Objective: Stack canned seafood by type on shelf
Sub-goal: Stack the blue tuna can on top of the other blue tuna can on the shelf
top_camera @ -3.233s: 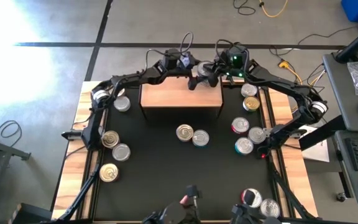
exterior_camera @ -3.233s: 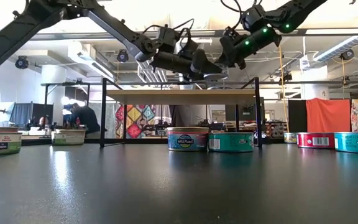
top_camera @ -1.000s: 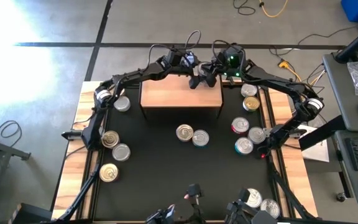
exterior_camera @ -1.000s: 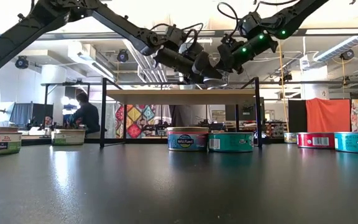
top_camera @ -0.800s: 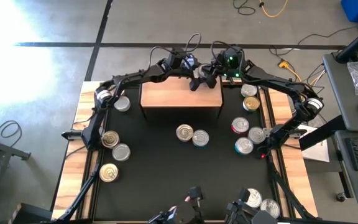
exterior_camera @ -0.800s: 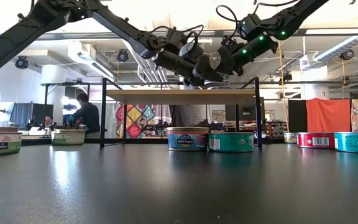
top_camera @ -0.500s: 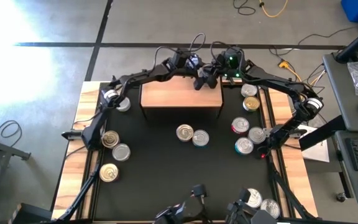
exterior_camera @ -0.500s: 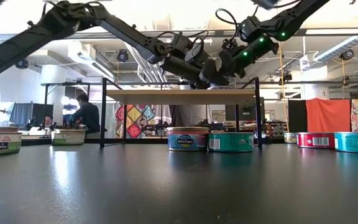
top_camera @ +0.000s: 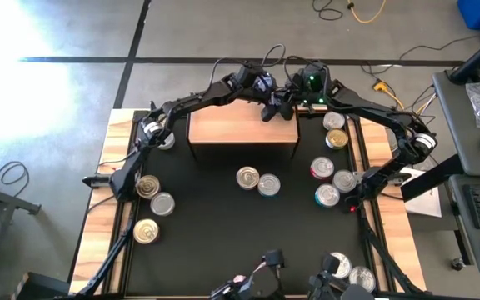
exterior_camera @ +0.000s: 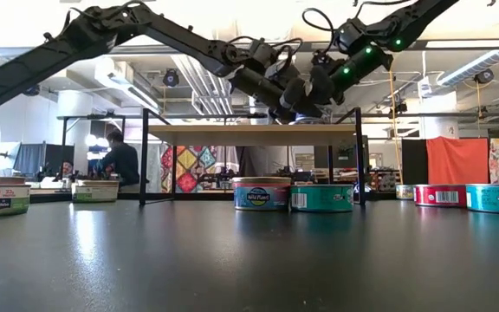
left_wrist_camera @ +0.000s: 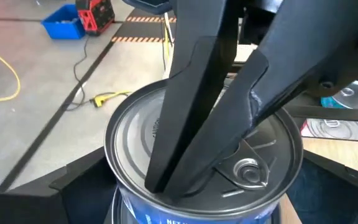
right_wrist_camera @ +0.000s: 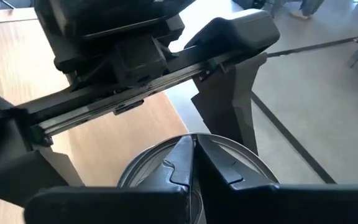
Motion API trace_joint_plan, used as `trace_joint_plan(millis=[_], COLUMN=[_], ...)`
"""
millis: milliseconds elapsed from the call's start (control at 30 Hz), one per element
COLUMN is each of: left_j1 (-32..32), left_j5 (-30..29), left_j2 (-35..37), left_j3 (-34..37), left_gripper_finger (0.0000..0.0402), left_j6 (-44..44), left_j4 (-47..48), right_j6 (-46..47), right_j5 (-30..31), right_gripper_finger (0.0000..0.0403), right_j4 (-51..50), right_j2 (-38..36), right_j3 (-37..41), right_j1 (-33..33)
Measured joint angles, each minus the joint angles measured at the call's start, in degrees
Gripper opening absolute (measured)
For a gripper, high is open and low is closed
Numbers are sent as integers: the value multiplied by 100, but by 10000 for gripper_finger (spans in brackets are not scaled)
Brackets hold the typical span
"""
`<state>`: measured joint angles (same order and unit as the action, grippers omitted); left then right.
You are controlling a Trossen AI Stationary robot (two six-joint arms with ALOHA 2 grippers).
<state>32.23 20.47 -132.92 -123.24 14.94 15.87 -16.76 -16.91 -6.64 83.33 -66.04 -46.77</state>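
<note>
Can (left_wrist_camera: 204,168) seemingly between left gripper (top_camera: 271,107) fingers, right gripper (right_wrist_camera: 194,163) tips on lid.

The shelf (top_camera: 242,127) was pale wood on dark legs, and the surface (top_camera: 223,233) was black with light wooden edges. The can (left_wrist_camera: 204,163) under the black claws showed a silver lid over a blue label. Two cans (exterior_camera: 293,196) in front carried blue and teal labels; another (exterior_camera: 440,195) was red
</note>
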Motion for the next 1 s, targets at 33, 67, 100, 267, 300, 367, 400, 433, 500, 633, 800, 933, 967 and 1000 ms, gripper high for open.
trace_joint_plan(millis=[33,67,100,267,300,367,400,433,500,633,800,933,967,1000], left_j1=[-4,-4,-4,7,7,13,11,11,17,65,83,122,127,129], left_j5=[-10,-13,-13,-9,-26,-46,-80,-136,-223,-188,-249,-294,-299,-301], left_j2=[15,56,99,423,488,596,662,708,741,745,745,745,745,745], left_j3=[29,121,215,903,1079,1391,1550,1681,1892,2002,2006,2015,2015,2015], left_gripper_finger=[375,375,375,375,375,375,375,375,375,375,375,375,375,375], left_j6=[0,-39,-116,-396,-410,-444,-456,-472,-514,-770,-812,-815,-815,-807], left_j4=[-85,-247,-398,-1245,-1386,-1639,-1763,-1864,-2212,-2388,-2326,-2192,-2164,-2134], right_j6=[6,25,58,123,128,130,134,134,146,243,294,296,286,287], right_j5=[5,17,19,-16,-27,-36,-48,-67,-61,-18,-1,20,20,16], right_gripper_finger=[11,11,11,11,11,11,11,11,11,11,11,11,11,11], right_j4=[-1,16,44,111,108,94,82,86,104,94,120,129,133,139], right_j2=[-37,-68,-88,-115,-108,-94,-85,-73,-70,-61,-61,-61,-61,-61], right_j3=[1,2,2,-2,-2,-2,-2,-2,-2,4,32,85,100,117], right_j1=[1,1,1,5,9,14,16,16,16,14,15,29,29,29])
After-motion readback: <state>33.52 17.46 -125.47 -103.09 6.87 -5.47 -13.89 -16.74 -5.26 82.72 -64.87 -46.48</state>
